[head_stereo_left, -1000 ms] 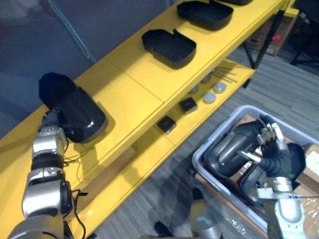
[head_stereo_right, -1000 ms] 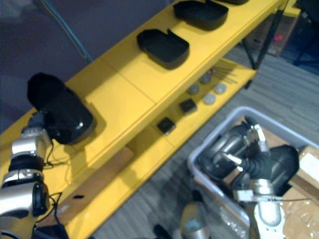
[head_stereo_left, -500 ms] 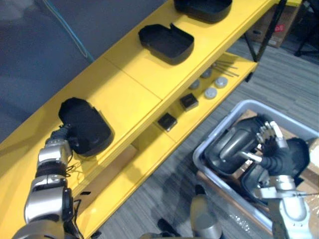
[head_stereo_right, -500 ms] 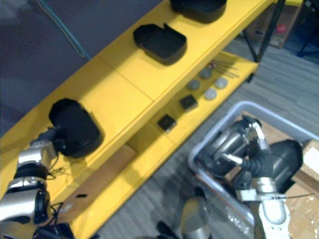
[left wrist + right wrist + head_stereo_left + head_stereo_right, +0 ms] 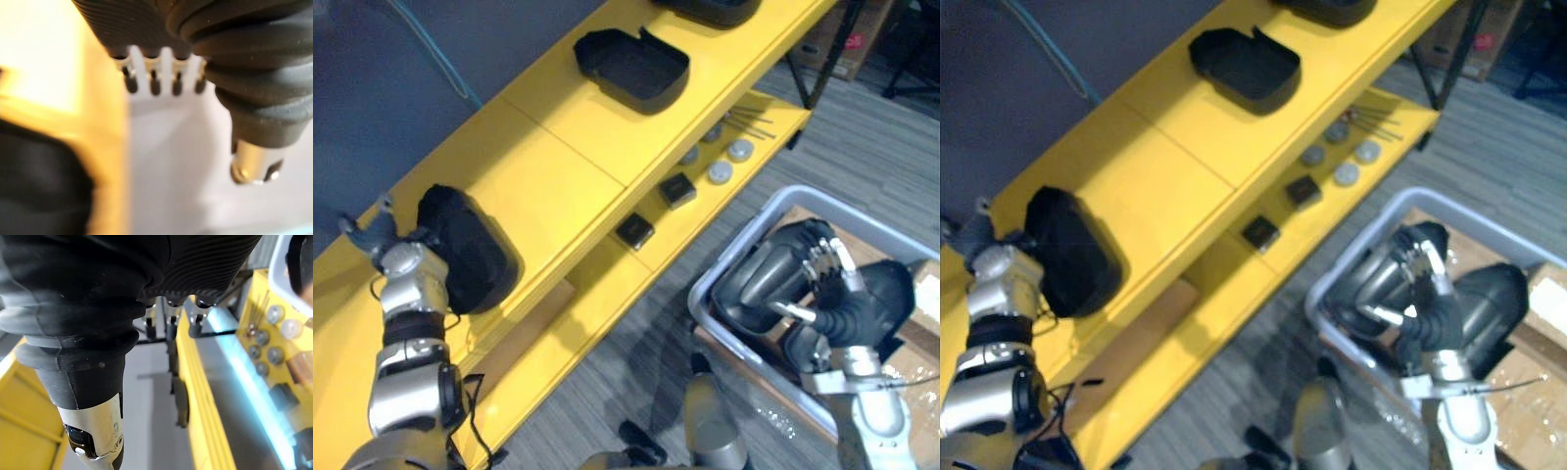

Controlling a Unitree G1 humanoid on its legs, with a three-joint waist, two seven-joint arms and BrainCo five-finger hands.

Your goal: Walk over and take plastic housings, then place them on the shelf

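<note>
Left hand [image 5: 374,235] has its fingers spread at mid-left, just beside the black housing [image 5: 470,253] on the yellow shelf [image 5: 558,166]. Right hand [image 5: 829,279] is loosely open over the grey bin [image 5: 700,304], lower right.

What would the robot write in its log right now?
left hand: open, beside black housing on yellow shelf | right hand: open, over housings in grey bin
</note>
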